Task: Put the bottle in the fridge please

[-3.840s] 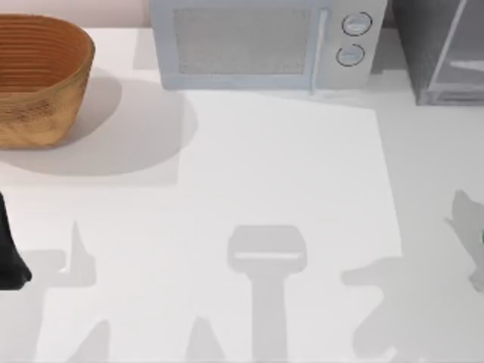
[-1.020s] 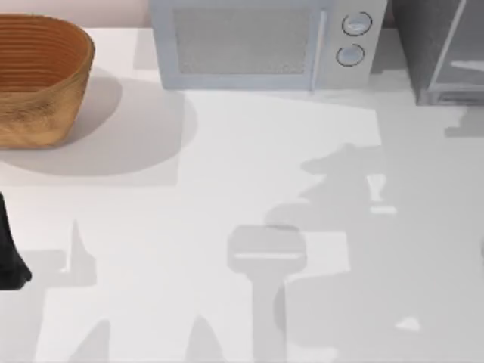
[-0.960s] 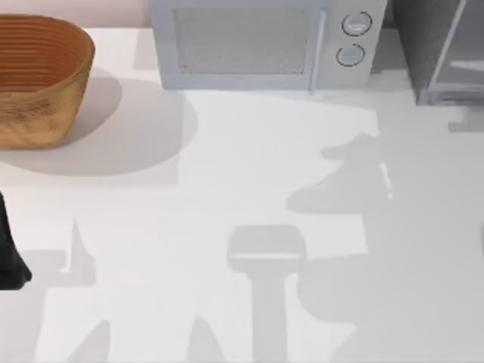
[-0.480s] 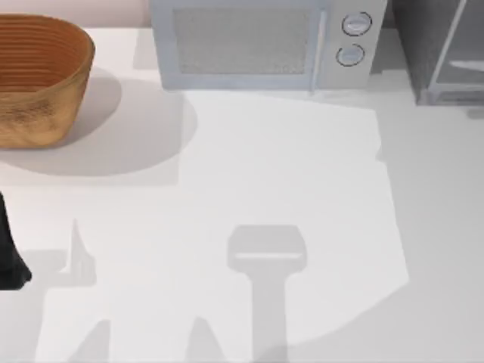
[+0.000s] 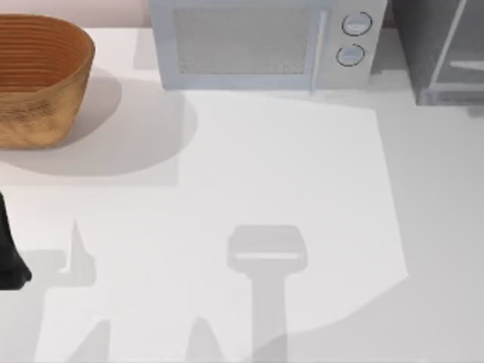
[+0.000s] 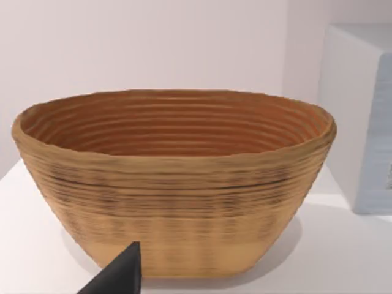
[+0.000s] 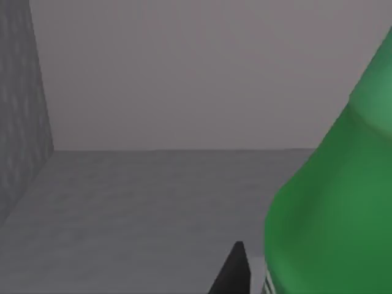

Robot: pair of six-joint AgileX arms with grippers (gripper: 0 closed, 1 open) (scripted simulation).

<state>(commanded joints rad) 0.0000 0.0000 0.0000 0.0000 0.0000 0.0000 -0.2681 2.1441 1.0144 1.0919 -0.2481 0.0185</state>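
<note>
At the top view's far left edge, a dark part of the left arm (image 5: 9, 257) sits low beside the table (image 5: 249, 166), parked. Its wrist camera looks at a woven brown basket (image 6: 174, 184), which stands upright on the white table at the back left corner; one dark fingertip of the left gripper (image 6: 116, 277) pokes into that view just in front of the basket, and whether its fingers are apart or together cannot be told. To the right of the basket, along the back edge, stands a light grey microwave (image 5: 257, 45) with two round knobs (image 5: 355, 24) on its right side. Further right, at the back right corner, the fridge (image 5: 442, 49) rises as a dark grey box with a lighter frame.

From the right wrist view, grey walls and a grey floor surround the camera, apparently the fridge's interior (image 7: 159, 184). The bottle (image 7: 337, 208), translucent green, looms close by, with a sliver of its white label at its lower edge. One dark finger of the right gripper (image 7: 236, 272) lies right beside the bottle; whether it is clamped on the bottle cannot be told.
</note>
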